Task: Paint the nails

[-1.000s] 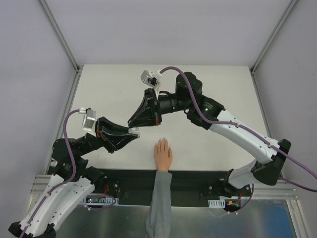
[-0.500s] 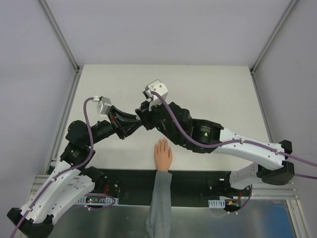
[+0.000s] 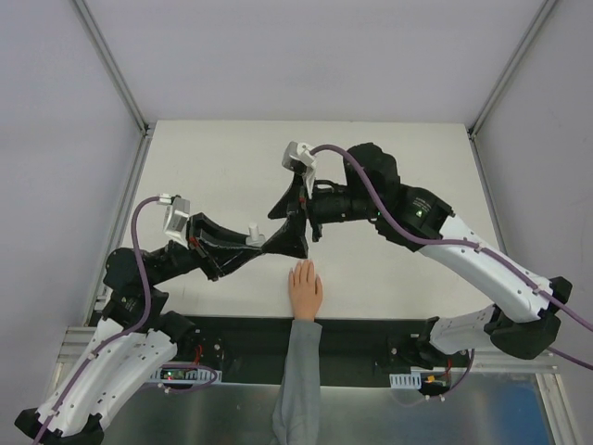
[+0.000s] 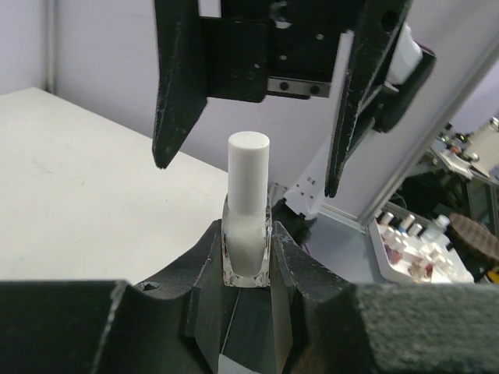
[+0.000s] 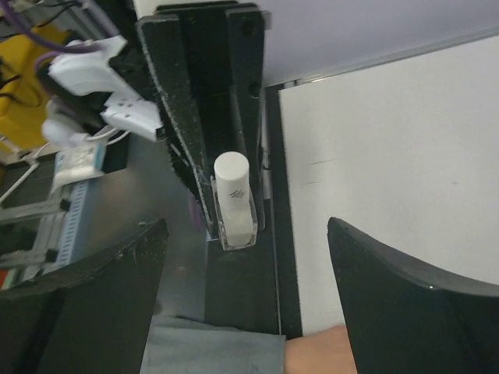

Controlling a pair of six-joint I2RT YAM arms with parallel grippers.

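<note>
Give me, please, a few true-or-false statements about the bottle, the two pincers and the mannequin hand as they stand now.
1. The left pincer is shut on the bottle. True.
2. The right pincer is clamped on the white cap. False: its jaws stand open either side of the cap, apart from it.
3. The cap is off the bottle. False: it is on.
4. The mannequin hand lies flat on the table, touched by neither pincer. True.

The left arm [image 3: 116, 366] and right arm [image 3: 482, 267] have white shells, black joints, purple cables [image 3: 133, 239].
</note>
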